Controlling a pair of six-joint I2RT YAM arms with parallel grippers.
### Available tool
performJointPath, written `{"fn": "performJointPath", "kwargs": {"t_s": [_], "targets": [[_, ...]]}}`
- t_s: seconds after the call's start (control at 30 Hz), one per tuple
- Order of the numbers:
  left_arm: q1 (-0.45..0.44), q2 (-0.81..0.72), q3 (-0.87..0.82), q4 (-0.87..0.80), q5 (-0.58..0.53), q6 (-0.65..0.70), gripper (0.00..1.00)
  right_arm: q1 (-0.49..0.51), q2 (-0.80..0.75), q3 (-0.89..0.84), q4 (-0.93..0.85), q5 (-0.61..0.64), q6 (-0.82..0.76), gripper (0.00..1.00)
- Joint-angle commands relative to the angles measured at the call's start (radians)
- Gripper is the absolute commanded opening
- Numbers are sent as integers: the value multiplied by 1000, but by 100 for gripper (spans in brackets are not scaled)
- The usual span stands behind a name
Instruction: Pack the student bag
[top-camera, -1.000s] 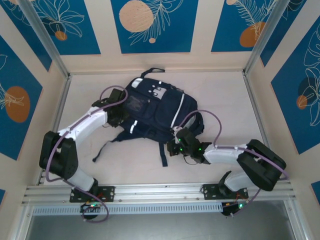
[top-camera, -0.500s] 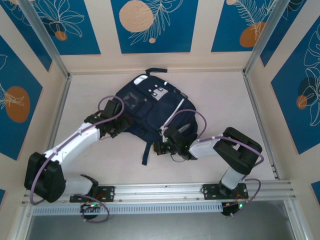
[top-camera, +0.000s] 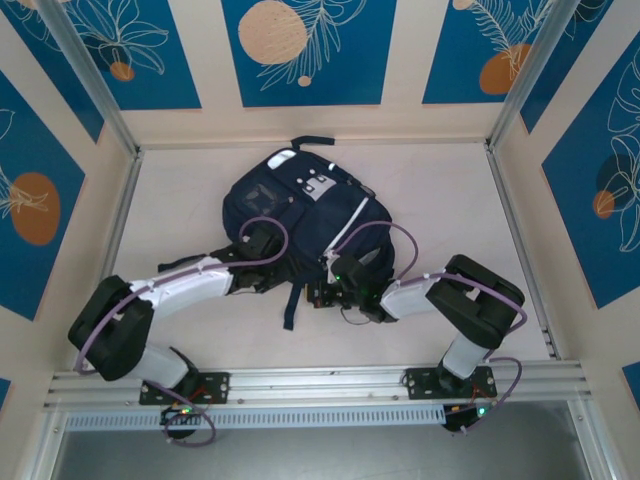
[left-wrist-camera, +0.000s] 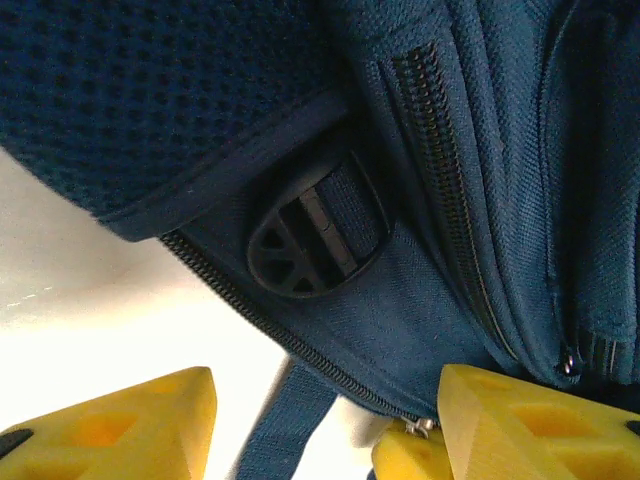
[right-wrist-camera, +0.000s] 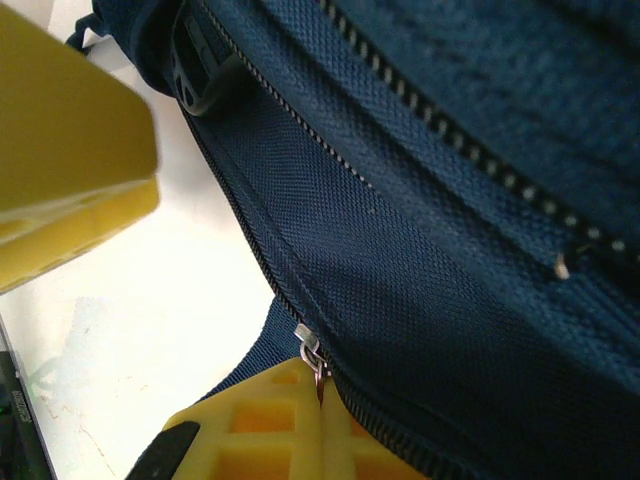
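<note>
Your student bag (top-camera: 300, 212) lay on the table (top-camera: 450, 200), centre and toward the far side. Your left gripper (left-wrist-camera: 325, 400) sat at its near-left edge, 2 fingers apart. Your right gripper (right-wrist-camera: 320, 405) was pinched on a zipper pull (right-wrist-camera: 312, 352) at the near edge. From above, both sets of fingertips were hard to make out against the dark fabric.

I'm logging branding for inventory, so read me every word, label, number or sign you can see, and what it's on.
No text can be read.
On the student bag: white patches on its front, too small to read.
On the buckle and the zipper pull: no lettering visible.
On the wall panels: leaf and circle art, no words.
</note>
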Motion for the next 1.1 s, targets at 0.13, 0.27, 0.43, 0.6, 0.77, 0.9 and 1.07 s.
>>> {"fn": "performJointPath", "kwargs": {"t_s": [0.13,0.27,0.43,0.6,0.77,0.9,1.07], "targets": [[-4,31,-25,41,13,-31,54,-14,-46,-33,20,30,27,0],[-4,49,-20,35,-8,-31,52,-14,-45,-41,30,29,36,0],[-5,130,32,48,-17,-12,50,-1,-47,-39,11,35,27,0],[7,186,84,7,-65,12,11,25,-78,-5,-203,137,11,0],[36,175,85,-44,-105,14,0,29,-101,6,-386,180,55,0],[60,148,79,-78,-128,22,0,26,-150,-25,-447,210,64,0],[93,95,62,-122,-161,25,0,-5,-244,-77,-488,224,55,0]]}}
